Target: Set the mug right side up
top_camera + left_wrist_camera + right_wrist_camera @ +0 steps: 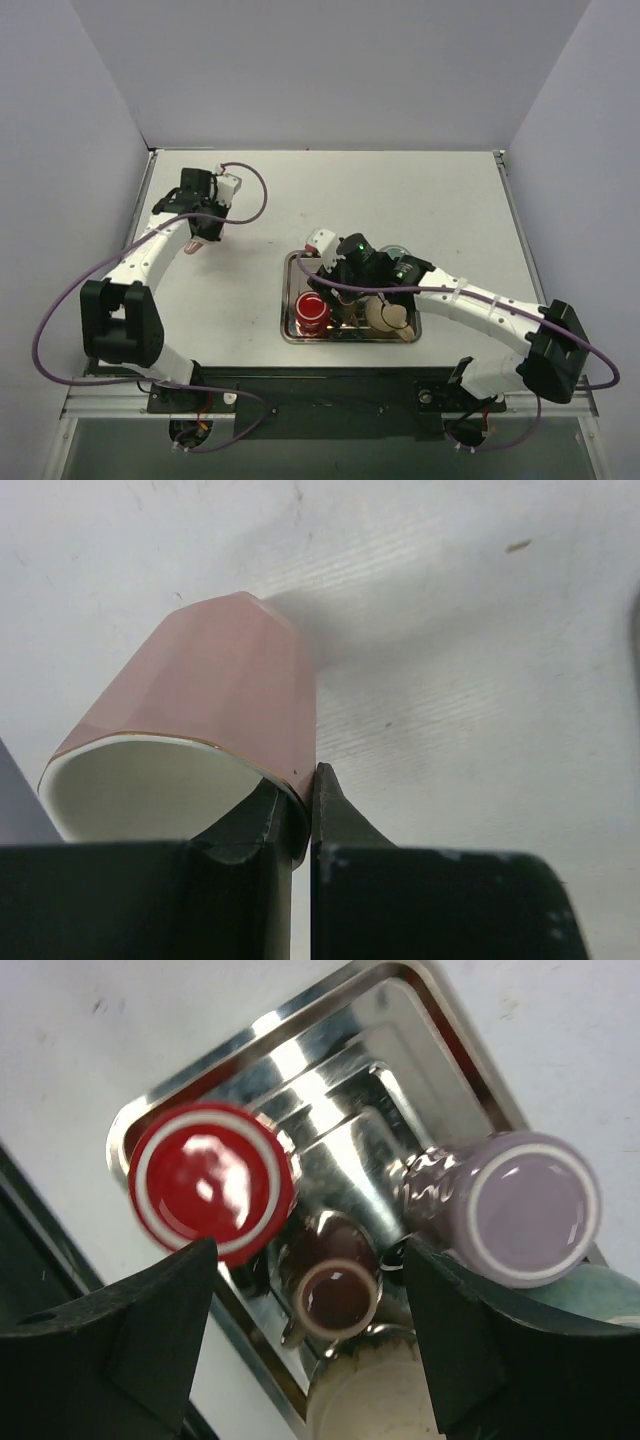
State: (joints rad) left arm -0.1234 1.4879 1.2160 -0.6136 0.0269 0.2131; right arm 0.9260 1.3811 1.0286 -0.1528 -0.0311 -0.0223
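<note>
At the far left part of the white table: a pink mug, gripped by the left gripper. Has flat facets on the outside, a plain white inside and a thin gold line along the rim. Is tilted on its side, with the mouth turned toward the wrist camera and the bottom pointing away, down to the table. Cannot tell if the bottom touches the surface. Jaws pinching the mug wall just at the rim, one finger inside the mouth and the other outside.

Near the middle of the table, well apart from the mug: a shiny metal tray with the right gripper hanging over it. Jaws spread wide, with nothing between them. Inside the tray: a red cup with a white ring, a purple cup, and between these a small brown cup.
</note>
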